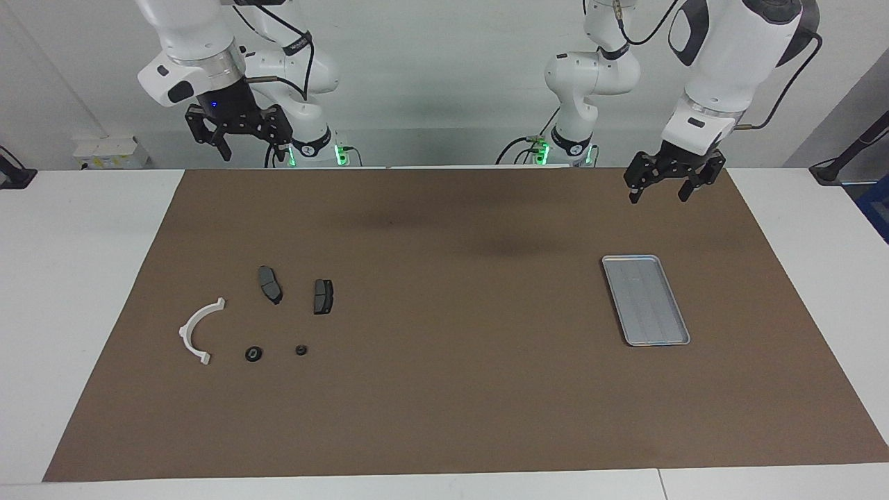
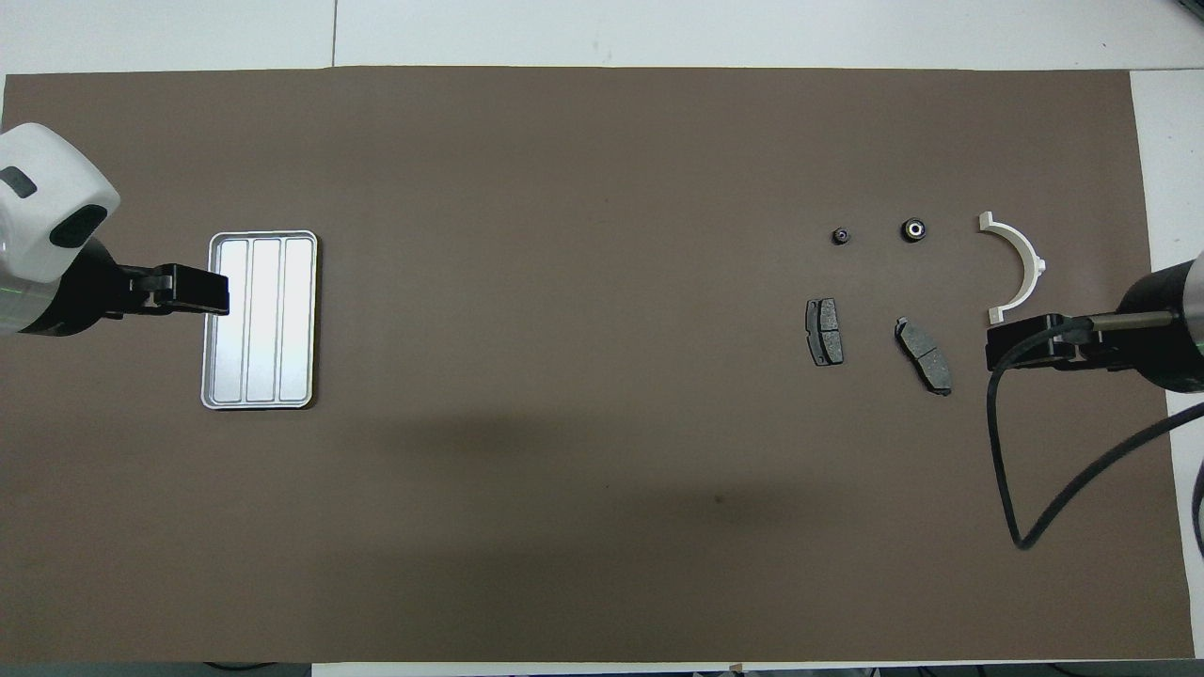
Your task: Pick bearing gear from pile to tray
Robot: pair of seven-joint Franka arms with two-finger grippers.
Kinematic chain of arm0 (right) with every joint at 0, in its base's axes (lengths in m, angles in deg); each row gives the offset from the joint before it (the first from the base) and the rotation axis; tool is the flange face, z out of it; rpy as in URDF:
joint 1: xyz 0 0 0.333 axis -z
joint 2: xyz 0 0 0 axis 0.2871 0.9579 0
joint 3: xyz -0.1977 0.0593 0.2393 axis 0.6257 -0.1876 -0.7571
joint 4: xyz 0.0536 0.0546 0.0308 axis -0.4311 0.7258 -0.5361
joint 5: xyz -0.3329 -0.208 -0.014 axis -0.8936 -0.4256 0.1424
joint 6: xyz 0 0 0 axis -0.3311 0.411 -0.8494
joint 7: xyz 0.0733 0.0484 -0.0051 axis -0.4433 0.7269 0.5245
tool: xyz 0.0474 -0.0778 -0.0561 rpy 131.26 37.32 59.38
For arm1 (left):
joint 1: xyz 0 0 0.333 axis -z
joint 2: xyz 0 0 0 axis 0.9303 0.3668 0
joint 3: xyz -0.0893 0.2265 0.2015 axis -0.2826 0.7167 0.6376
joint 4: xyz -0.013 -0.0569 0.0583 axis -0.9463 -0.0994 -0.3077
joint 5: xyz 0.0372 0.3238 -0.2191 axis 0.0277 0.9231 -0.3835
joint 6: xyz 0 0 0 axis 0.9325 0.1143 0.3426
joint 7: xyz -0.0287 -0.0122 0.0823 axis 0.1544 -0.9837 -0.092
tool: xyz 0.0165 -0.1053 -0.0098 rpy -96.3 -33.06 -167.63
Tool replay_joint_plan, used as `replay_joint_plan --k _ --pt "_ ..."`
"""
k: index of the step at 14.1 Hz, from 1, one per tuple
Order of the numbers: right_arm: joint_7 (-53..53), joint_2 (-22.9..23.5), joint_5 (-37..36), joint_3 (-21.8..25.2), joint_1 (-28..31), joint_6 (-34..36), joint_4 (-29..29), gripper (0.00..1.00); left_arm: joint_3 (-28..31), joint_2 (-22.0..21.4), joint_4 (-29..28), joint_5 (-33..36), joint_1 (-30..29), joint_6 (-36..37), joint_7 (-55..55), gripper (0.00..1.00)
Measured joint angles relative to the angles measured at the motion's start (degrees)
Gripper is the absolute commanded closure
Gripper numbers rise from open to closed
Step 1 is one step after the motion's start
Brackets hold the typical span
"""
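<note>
Facing view: you have both arms raised over the middle of the brown mat [image 1: 444, 417], nothing yet picked. The right gripper [image 1: 238, 134] hangs high over the mat, near the pad plates at the right arm's end, jaws open and empty; the left gripper [image 1: 667, 182] hangs likewise, open and empty, high above the tray [image 1: 646, 299]. The pile lies at the right arm's end: a white half-ring bracket [image 1: 200, 330], two dark pad plates [image 1: 270, 284] [image 1: 323, 296], and farther from the robots two small black round pieces [image 1: 253, 354] [image 1: 301, 350], presumably the bearing gears. They lie farther from the robots than the right gripper, well apart from it; being round, they offer no long axis. Your right arm is clearly the nearer. Overhead view adds the tray's three ribbed channels, empty, and the larger round piece's pale centre [image 2: 913, 228], though it makes raised grippers seem to touch the tray and bracket.
</note>
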Motion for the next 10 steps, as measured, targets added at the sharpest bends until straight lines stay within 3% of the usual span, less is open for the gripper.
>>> replay_joint_plan --k 10 --pt "0.0 0.0 0.0 0.0 0.0 0.0 -0.1 0.00 0.0 0.0 -0.2 0.0 0.0 -0.8 -0.1 0.00"
